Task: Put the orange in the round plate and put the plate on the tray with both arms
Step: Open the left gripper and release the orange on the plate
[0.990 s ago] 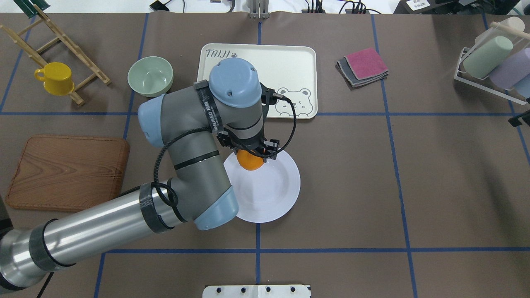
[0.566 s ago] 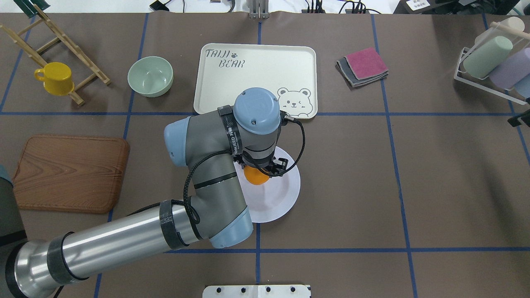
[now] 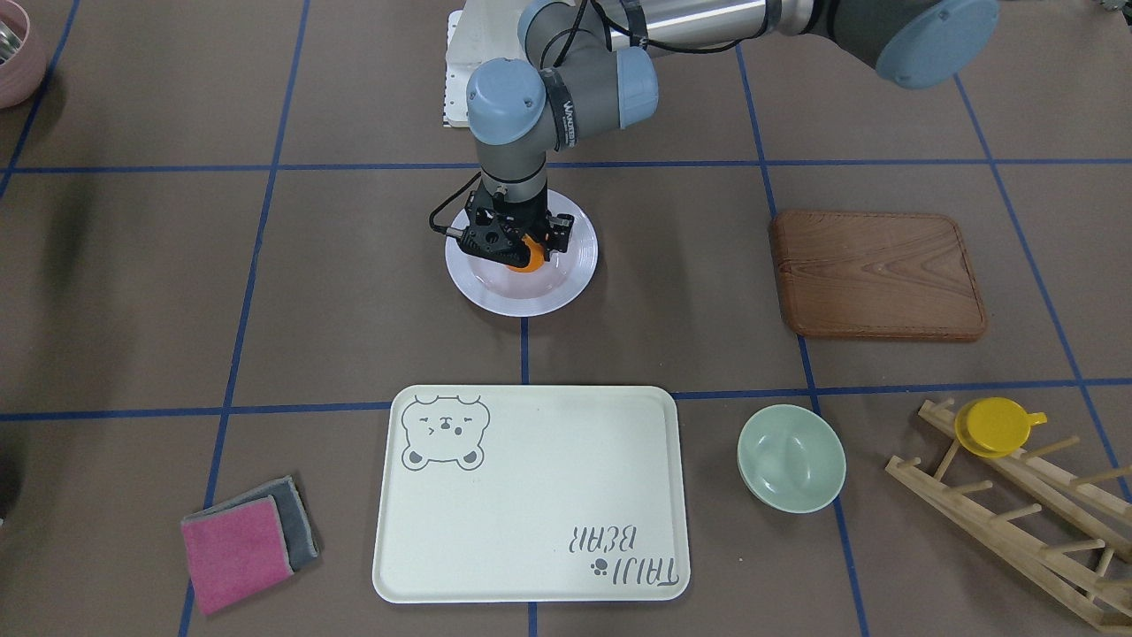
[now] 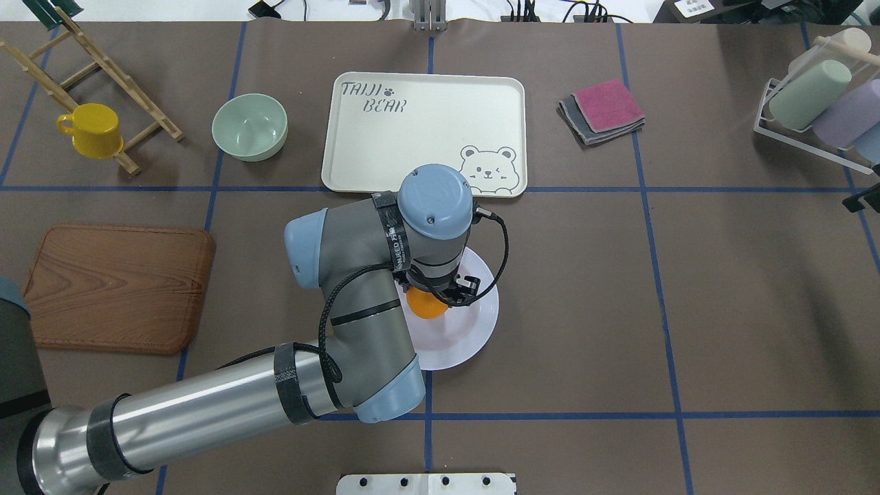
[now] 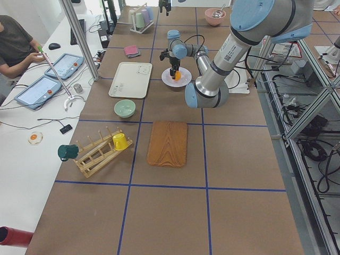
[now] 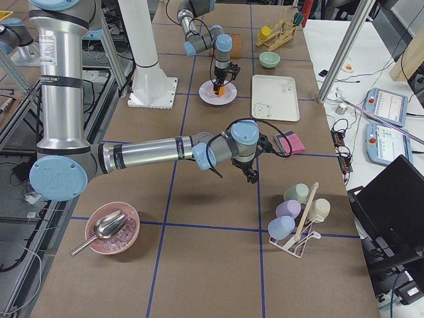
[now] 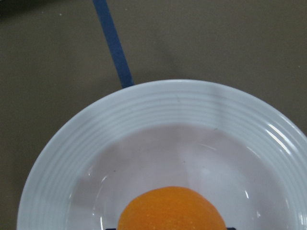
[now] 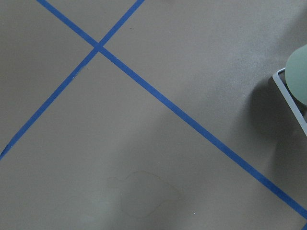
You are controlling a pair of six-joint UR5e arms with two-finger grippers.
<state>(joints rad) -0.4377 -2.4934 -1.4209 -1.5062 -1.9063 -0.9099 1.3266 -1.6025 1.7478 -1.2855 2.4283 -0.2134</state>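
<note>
A: Fingers of the left gripper (image 3: 520, 251), seen from the front?
B: Clamped on the orange (image 3: 531, 259), low over the well of the round plate (image 3: 579, 265). The tray (image 3: 531, 531) lies nearer the camera, apart from the plate.
A: Overhead?
B: The wrist hides most of the gripper (image 4: 437, 297). The orange (image 4: 425, 308) peeks out over the plate (image 4: 478, 323), with the tray (image 4: 426, 137) beyond.
A: Left side?
B: Orange (image 5: 177, 76) over plate (image 5: 183, 84), small and far.
A: Right side?
B: The right gripper (image 6: 251, 174) hangs over the table (image 6: 199, 232), well apart from the plate (image 6: 228, 99). Its fingers are wide apart.
A: Wrist cameras?
B: Left: orange (image 7: 170, 211) at the bottom edge, over the plate's (image 7: 144, 110) well; contact unclear. Right: table surface (image 8: 144, 143) crossed by blue tape (image 8: 158, 94).
</note>
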